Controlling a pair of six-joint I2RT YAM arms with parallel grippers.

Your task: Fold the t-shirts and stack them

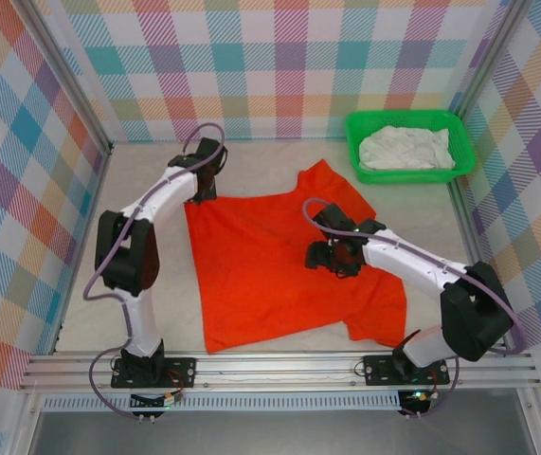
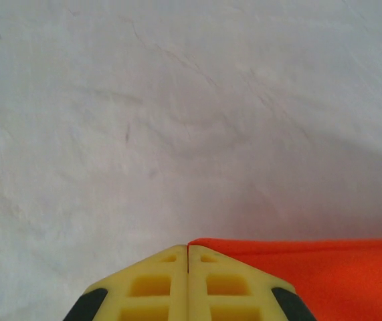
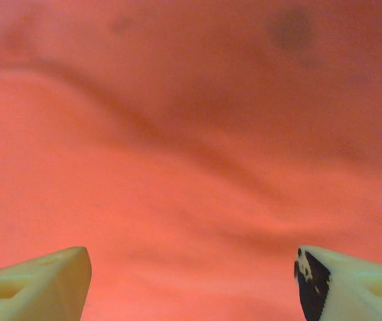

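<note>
The orange-red t-shirt [image 1: 261, 275] lies spread flat on the white table, one sleeve pointing to the back right. My left gripper [image 1: 204, 188] sits at its far left corner. In the left wrist view that gripper [image 2: 188, 246] is shut, and the shirt's edge [image 2: 324, 274] runs out from its fingertips to the right. My right gripper [image 1: 330, 254] hovers low over the shirt's right half. In the right wrist view it [image 3: 191, 253] stands open, with softly creased orange cloth [image 3: 191, 134] beneath it. The white t-shirt [image 1: 407, 147] lies crumpled in the basket.
The green plastic basket [image 1: 354, 142] stands in the back right corner. Plaid walls close in the table on three sides. A metal rail [image 1: 279, 365] runs along the near edge by both arm bases. Bare white tabletop [image 2: 144, 120] lies beyond the left gripper.
</note>
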